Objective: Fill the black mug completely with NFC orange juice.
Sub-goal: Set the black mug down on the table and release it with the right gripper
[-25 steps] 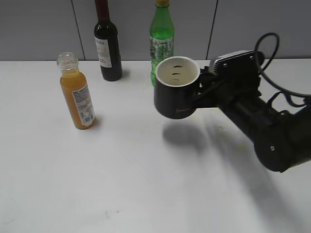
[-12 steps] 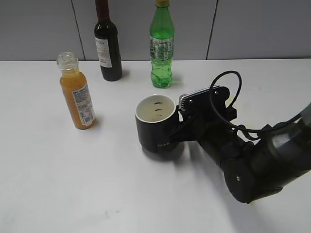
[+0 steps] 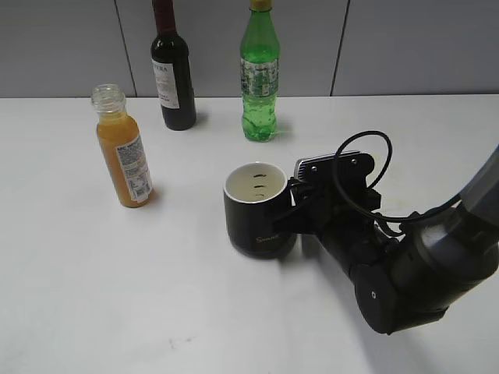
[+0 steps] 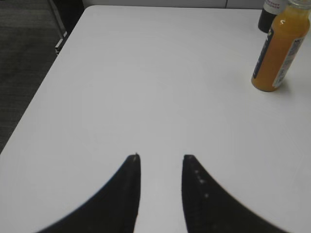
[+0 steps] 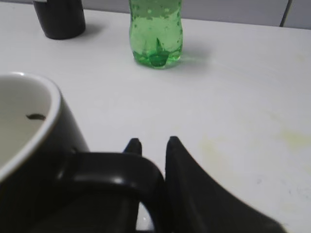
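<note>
The black mug [image 3: 258,210] stands upright on the white table, white inside, pale lettering low on its side. My right gripper [image 3: 295,209] is shut on its loop handle; in the right wrist view the handle [image 5: 116,179] sits between the fingers of that gripper [image 5: 150,142], and the mug's rim [image 5: 34,111] fills the left. The orange juice bottle [image 3: 122,148], capless with a white label, stands at the left, well apart from the mug. It also shows in the left wrist view [image 4: 280,46]. My left gripper [image 4: 160,158] is open and empty over bare table.
A dark wine bottle [image 3: 172,68] and a green soda bottle [image 3: 259,74] stand at the back near the grey wall; the green bottle shows in the right wrist view [image 5: 155,31]. The table's left edge [image 4: 43,92] drops to dark floor.
My right gripper brought the mug down from the air and toward the front; the mug now rests on the table. The bottles have not moved.
</note>
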Tool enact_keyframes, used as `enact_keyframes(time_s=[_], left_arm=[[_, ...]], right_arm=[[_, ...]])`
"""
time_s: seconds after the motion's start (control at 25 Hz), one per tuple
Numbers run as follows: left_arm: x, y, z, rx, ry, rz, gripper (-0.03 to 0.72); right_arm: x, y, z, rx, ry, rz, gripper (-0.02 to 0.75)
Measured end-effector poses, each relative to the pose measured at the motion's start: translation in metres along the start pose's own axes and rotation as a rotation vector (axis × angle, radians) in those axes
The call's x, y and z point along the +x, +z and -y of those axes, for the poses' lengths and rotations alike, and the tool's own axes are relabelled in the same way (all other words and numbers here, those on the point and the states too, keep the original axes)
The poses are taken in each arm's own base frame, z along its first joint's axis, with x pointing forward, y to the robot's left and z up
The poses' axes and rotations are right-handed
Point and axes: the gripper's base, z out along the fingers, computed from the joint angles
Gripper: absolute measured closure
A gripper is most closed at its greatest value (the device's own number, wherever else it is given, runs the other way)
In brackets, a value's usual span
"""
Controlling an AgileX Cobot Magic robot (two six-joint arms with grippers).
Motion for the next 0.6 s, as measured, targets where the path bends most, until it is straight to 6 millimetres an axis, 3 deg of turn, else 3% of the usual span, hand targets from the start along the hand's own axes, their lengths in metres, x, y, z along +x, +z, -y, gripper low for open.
enact_keyframes(time_s=[0.2,0.36,0.52,0.6], left_arm=[[0.000,0.000,0.000,0.000,0.000,0.000,0.454],[0.000,0.000,0.000,0.000,0.000,0.000,0.454],[0.000,0.000,0.000,0.000,0.000,0.000,0.454],[0.000,0.000,0.000,0.000,0.000,0.000,0.454]], right_arm=[[-0.002,0.000,0.001,0.008,0.013,0.022,0.483],[0.000,-0.003,0.003,0.010,0.006,0.022,0.429],[0.010,-0.015,0.010,0.016,-0.021,-0.028,0.386],[0.013,-0.024,0.015,0.018,-0.033,-0.054,0.307]])
